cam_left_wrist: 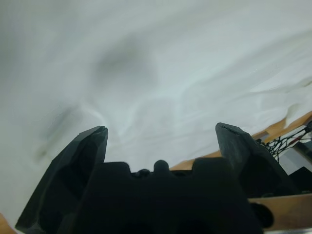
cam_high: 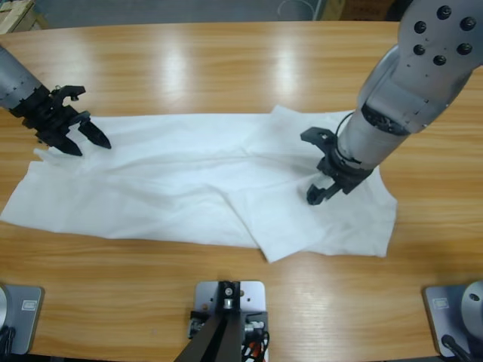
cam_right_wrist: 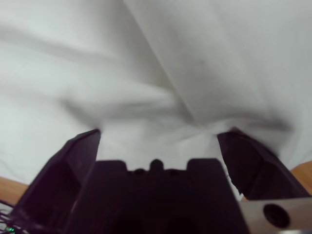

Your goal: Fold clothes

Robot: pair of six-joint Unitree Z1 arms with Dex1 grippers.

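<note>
Cloth covers most of the middle of the long wooden table: a plain white short-sleeved T-shirt of thin soft fabric, spread out wide and low, with shallow creases running across it. One end of the T-shirt is already turned over the body, so a doubled flap with a clean diagonal edge lies on top; the other end rests flat in a single layer.

Which arm is left and which is right is clear from the high view, though both wrist views show only white fabric between the jaws. The left gripper sits at the single-layer end of the T-shirt, near its far edge, jaws spread and nothing between them. The right gripper stands on the flap, tips down at the cloth; its jaws look parted too, and the fabric bunches slightly between them without being pinched.

To my eye the folding is partway along: one side is in, and the arms seem to be placing themselves for the next grasp. That next move calls for each gripper to close on an edge, not the flat middle, because cloth this limp will slide and wrinkle if dragged.

The tabletop is smooth, glossy wood with pale reflections beyond the T-shirt.
</note>
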